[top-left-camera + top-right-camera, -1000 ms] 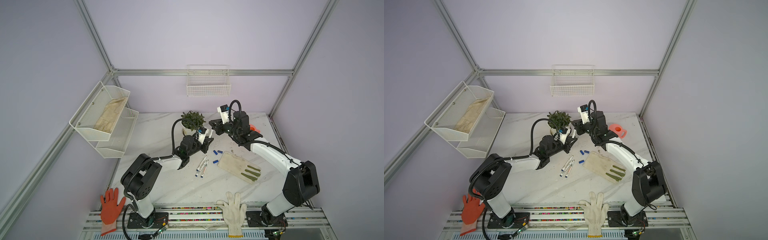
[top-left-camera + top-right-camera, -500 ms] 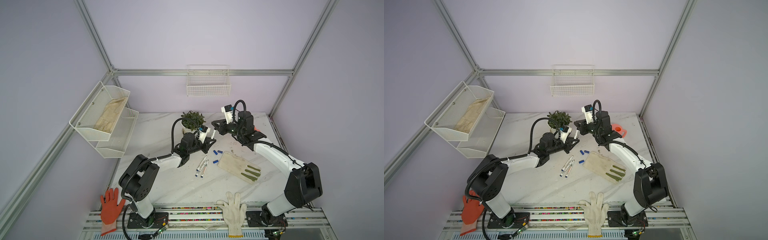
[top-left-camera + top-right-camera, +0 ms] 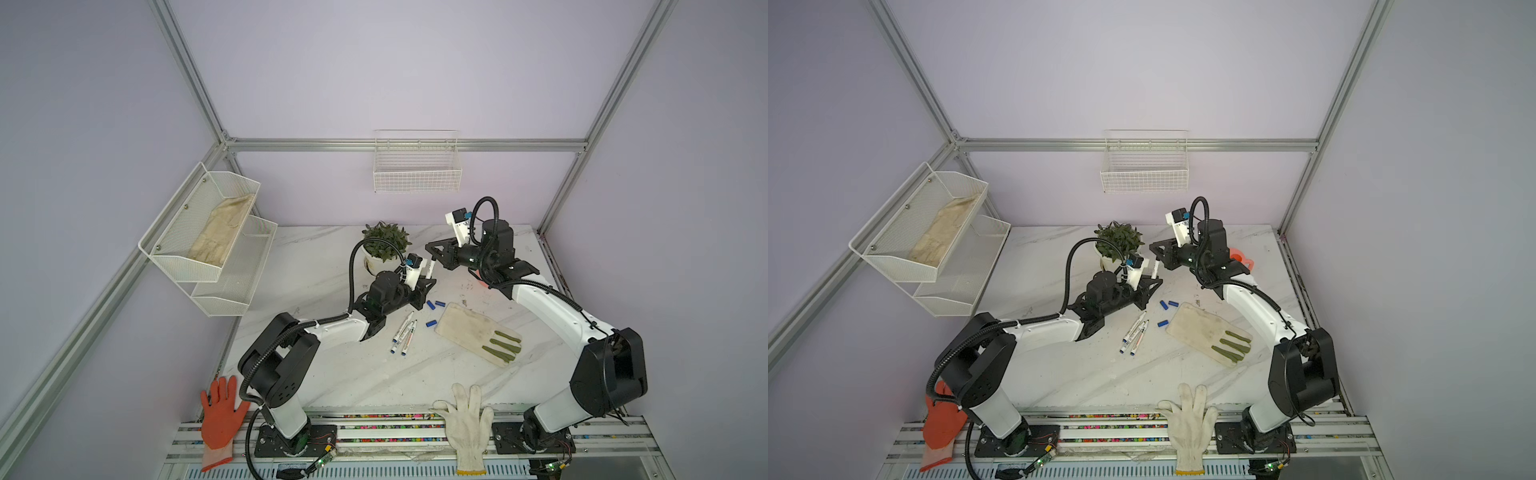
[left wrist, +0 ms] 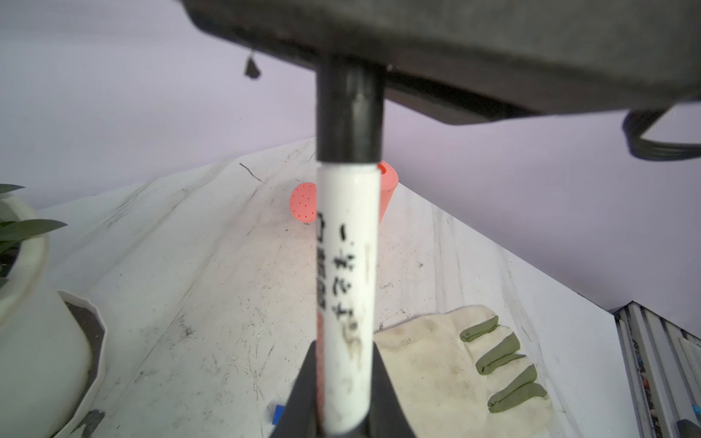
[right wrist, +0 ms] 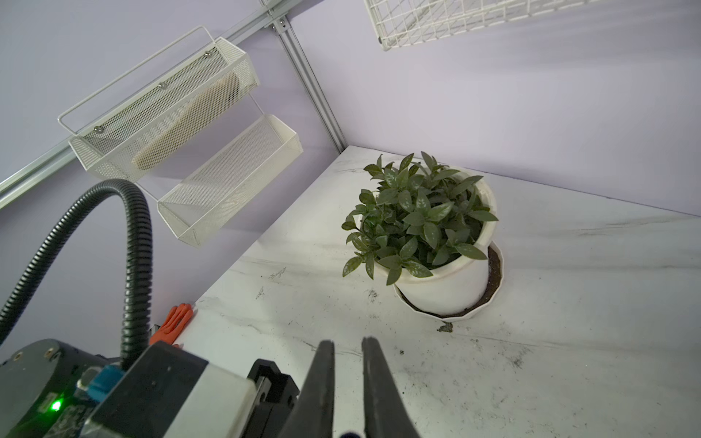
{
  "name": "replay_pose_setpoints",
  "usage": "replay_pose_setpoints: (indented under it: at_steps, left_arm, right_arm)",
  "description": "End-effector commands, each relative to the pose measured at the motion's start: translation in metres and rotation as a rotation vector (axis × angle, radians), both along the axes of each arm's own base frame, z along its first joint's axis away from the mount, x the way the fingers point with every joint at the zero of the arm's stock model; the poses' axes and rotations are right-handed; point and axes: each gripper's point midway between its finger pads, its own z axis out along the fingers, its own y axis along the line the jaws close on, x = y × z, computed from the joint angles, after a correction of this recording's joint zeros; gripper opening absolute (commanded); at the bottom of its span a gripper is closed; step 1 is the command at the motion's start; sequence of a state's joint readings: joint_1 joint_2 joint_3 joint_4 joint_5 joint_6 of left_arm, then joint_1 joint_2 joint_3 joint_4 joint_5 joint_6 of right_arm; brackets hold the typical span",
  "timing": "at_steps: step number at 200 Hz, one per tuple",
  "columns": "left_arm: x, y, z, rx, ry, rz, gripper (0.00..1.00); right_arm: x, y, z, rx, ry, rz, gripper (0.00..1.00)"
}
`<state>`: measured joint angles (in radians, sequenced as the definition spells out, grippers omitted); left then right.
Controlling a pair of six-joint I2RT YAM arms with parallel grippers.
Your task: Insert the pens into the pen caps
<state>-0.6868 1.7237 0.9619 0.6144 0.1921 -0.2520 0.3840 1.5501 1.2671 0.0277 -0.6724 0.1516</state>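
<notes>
My left gripper is shut on the lower barrel of a white printed pen and holds it upright, well above the table. A black pen cap sits over the pen's upper end and runs up into my right gripper, which is shut on it. In both top views the two grippers meet right of the plant, left gripper below right gripper. Other pens lie together mid-table. Three blue pen caps lie just beyond them.
A cream glove with green fingers lies right of the pens. A potted plant stands just behind my left gripper. An orange watering can sits under my right arm. A white glove and an orange glove hang at the front rail. A wire shelf juts out at left.
My left gripper has carried the pen slightly to the right, closer under my right gripper. The right arm's wrist has shifted a little right. Both grips look unchanged.
</notes>
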Motion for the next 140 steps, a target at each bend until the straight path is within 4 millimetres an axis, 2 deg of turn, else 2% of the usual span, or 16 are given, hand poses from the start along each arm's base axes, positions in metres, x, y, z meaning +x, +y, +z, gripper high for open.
replay_pose_setpoints:
  at_steps: [1,28,55,77,104,129,140]
  left_arm:
    - [0.035,0.044,0.067,-0.291,-0.147,0.255,0.0]
    - [0.021,0.03,0.031,-0.232,-0.094,0.21,0.0]
    - [0.014,0.028,0.005,-0.215,-0.032,0.188,0.0]
    - [0.014,0.033,-0.016,-0.174,0.014,0.214,0.0]
    - [0.018,0.043,-0.034,-0.113,0.068,0.258,0.0]
    - [0.021,0.048,-0.059,-0.027,0.185,0.259,0.0]
    - [0.02,0.049,-0.076,0.049,0.267,0.251,0.0]
  right_arm:
    - [-0.055,0.005,-0.073,-0.08,0.354,0.128,0.09]
    - [-0.042,0.002,-0.062,-0.073,0.315,0.085,0.34]
    - [-0.029,0.001,-0.052,-0.052,0.28,0.038,0.54]
    - [-0.021,-0.005,-0.032,-0.017,0.214,-0.014,0.58]
    - [-0.013,-0.027,-0.006,0.016,0.124,-0.116,0.59]
    - [-0.006,-0.045,-0.006,0.012,0.125,-0.194,0.58]
    - [-0.004,-0.049,-0.011,0.011,0.141,-0.211,0.58]
